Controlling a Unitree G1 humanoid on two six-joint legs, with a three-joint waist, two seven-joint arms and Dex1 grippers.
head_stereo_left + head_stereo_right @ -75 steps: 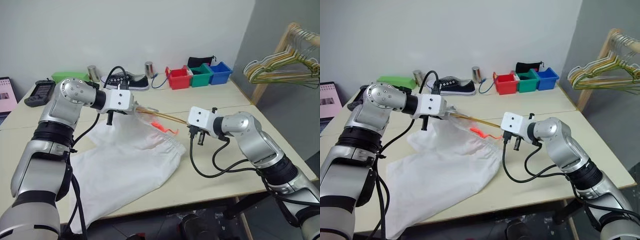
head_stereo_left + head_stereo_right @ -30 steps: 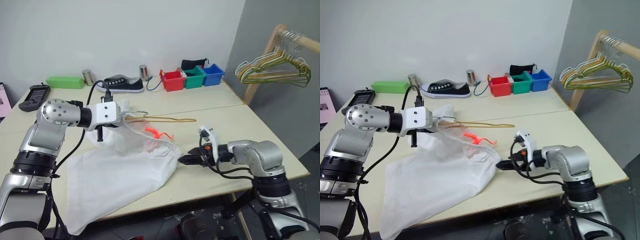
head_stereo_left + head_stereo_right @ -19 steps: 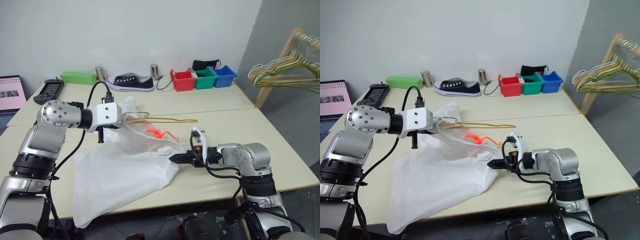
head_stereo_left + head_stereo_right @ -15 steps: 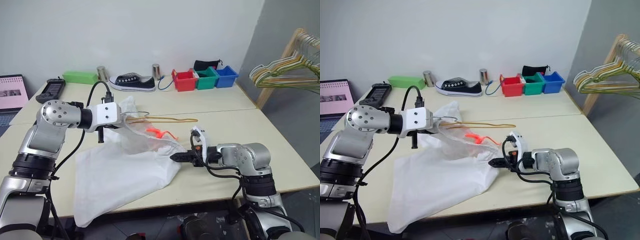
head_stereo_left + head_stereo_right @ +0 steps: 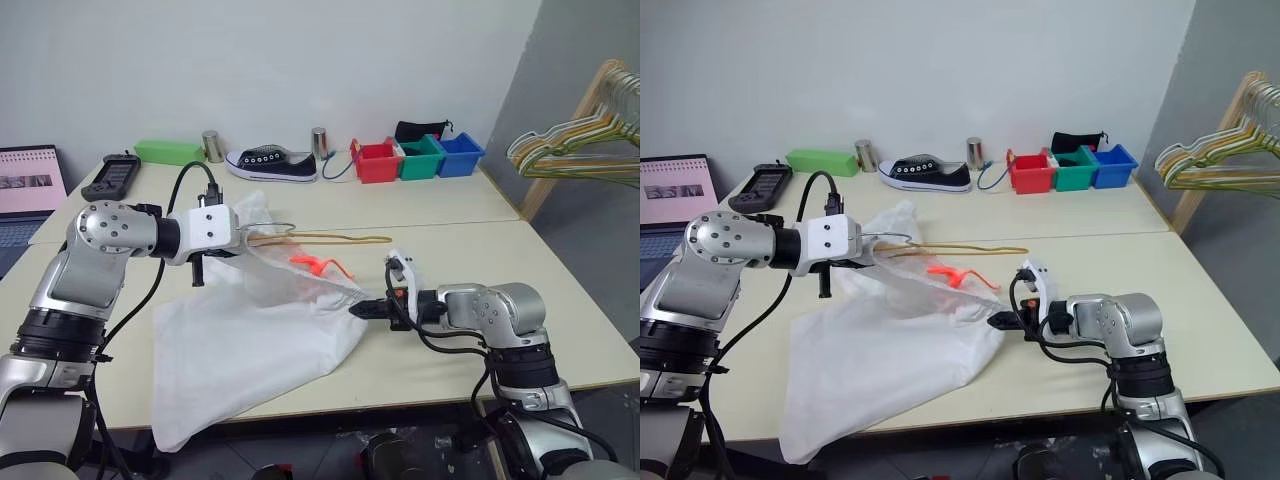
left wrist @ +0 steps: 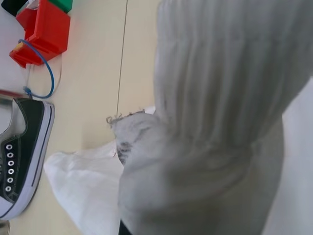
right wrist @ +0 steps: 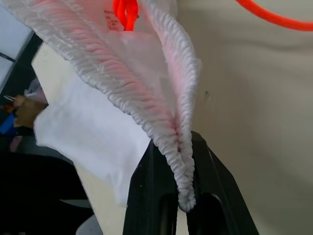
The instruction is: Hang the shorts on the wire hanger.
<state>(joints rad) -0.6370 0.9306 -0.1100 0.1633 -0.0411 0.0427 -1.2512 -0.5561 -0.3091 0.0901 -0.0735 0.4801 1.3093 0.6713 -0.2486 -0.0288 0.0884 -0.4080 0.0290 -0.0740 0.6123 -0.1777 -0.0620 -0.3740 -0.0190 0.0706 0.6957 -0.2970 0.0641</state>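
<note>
The white shorts [image 5: 250, 345] lie spread on the table, one side hanging over the near edge. My left gripper [image 5: 243, 240] is shut at the hook end of the thin gold wire hanger [image 5: 335, 238] and holds it level above the table. The gathered waistband [image 6: 220, 98] is draped over that gripper and hides its fingers. My right gripper [image 5: 358, 310] is shut on the waistband's right edge, low over the table. The wrist view shows the ribbed band [image 7: 166, 122] pinched between the black fingers [image 7: 146, 196]. An orange-red cord [image 5: 318, 264] lies by the waistband.
Along the table's [image 5: 450, 230] far edge stand a black shoe [image 5: 270, 163], two metal cans and red [image 5: 377, 162], green and blue bins. A green box [image 5: 168, 152], a black device and a laptop [image 5: 25, 190] sit far left. A wooden rack with bunched hangers [image 5: 575, 150] stands right.
My right gripper, open at the waistband's edge a second ago, has shut on it. The left arm moved a little with the hanger. The camera view has shifted.
</note>
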